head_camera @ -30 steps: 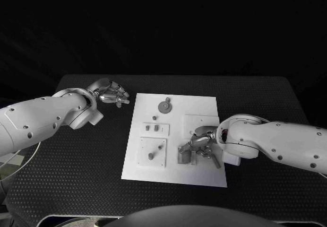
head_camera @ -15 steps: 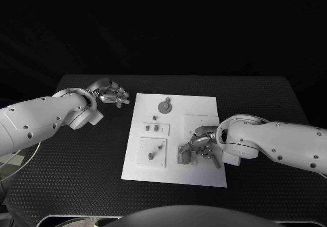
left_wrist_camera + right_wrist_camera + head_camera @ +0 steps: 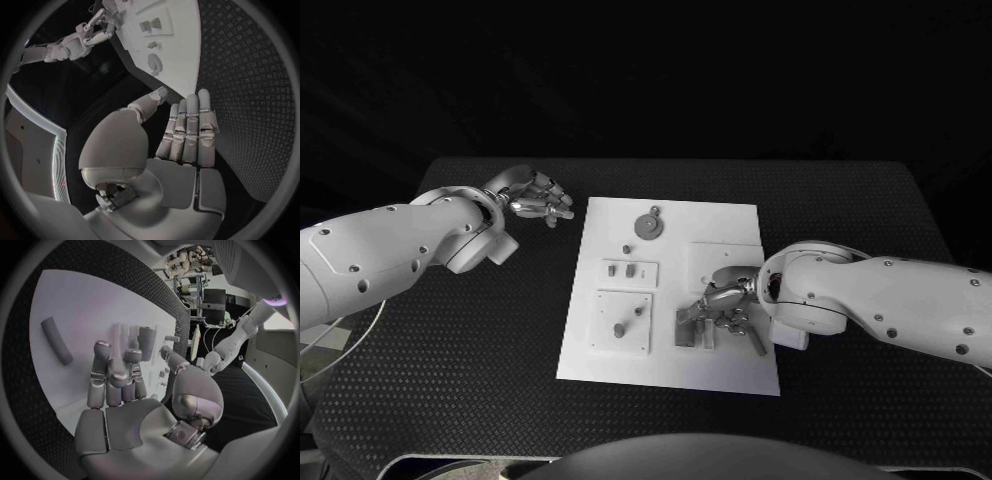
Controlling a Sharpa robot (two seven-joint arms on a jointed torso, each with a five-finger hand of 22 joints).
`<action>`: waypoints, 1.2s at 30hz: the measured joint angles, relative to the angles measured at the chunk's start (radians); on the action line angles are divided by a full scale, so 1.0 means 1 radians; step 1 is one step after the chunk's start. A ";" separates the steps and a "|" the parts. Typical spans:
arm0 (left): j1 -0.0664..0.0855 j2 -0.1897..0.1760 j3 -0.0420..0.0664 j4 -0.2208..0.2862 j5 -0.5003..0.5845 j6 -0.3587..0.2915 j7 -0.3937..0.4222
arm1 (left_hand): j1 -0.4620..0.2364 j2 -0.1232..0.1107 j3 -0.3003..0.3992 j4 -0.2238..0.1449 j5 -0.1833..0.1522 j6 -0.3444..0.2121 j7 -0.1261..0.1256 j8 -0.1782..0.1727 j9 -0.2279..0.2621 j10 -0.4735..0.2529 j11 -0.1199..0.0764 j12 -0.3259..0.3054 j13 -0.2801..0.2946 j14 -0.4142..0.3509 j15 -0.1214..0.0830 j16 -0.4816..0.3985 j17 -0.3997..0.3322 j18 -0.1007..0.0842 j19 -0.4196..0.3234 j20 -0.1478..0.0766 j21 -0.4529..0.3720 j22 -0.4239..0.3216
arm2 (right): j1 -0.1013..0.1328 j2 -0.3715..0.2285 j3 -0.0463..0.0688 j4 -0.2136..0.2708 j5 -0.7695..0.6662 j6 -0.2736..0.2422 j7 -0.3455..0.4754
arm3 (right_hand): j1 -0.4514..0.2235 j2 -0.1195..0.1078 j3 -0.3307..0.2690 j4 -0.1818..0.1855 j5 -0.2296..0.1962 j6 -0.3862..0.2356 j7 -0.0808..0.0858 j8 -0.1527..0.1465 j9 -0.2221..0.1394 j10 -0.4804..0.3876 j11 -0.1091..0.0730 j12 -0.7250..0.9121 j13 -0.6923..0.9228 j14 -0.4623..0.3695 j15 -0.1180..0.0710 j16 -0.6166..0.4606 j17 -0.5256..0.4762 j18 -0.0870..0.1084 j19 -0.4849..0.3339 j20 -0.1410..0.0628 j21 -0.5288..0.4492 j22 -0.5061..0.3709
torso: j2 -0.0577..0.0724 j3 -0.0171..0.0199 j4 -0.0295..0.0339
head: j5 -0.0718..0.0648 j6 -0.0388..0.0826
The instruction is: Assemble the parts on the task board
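Black table (image 3: 488, 380) bears unlabelled white task board (image 3: 733, 375)

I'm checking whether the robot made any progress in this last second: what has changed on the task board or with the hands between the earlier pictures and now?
A grey part under the right hand has shifted. The right hand stays over the grey parts at the near right of the task board, and the left hand stays off the board's far left corner, holding nothing. The round part and the small parts lie where they were.
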 measured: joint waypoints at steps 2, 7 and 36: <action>0.000 0.000 0.000 0.000 0.000 0.000 0.000 | 0.000 0.000 0.000 0.000 0.000 0.000 0.000 0.000 0.000 0.000 0.000 0.000 0.000 0.000 0.000 0.000 0.001 0.000 0.000 0.000 0.000 0.000 | 0.000 0.000 0.000 0.000 0.000 0.000 0.000 | -0.002 -0.011 0.004 0.012 0.000 0.000 0.000 0.000 0.001 0.000 0.000 0.000 0.000 0.000 0.000 0.000 0.000 0.000 0.000 0.000 0.000 0.000 | 0.000 -0.0001 0.0001 | 0.000 0.000; 0.000 0.000 0.000 0.000 0.000 0.000 0.000 | 0.000 0.000 0.000 0.000 0.000 0.000 0.000 0.000 0.000 0.000 0.000 0.000 0.000 0.000 0.000 0.000 0.001 0.000 0.000 0.000 0.000 0.000 | 0.000 -0.001 0.000 0.000 0.000 -0.001 0.001 | -0.002 -0.011 0.010 0.018 0.000 0.000 0.000 0.000 0.003 0.000 0.000 0.004 0.000 -0.001 0.001 0.000 0.000 0.000 0.000 0.000 0.000 0.000 | 0.000 -0.0001 0.0002 | 0.000 0.000; 0.000 -0.002 0.000 0.000 0.000 0.002 -0.001 | 0.000 0.000 0.000 0.000 0.000 0.000 0.000 0.000 0.000 0.000 0.000 0.000 0.000 0.000 0.000 0.000 0.003 0.000 0.000 0.000 0.000 0.000 | -0.009 -0.031 -0.002 0.070 -0.183 0.043 0.047 | 0.139 0.001 -0.029 -0.113 0.000 0.037 -0.013 0.009 0.027 0.013 -0.013 0.020 0.000 0.007 -0.011 0.008 0.001 0.001 0.004 -0.003 0.004 0.000 | 0.000 0.0005 -0.0001 | 0.001 0.001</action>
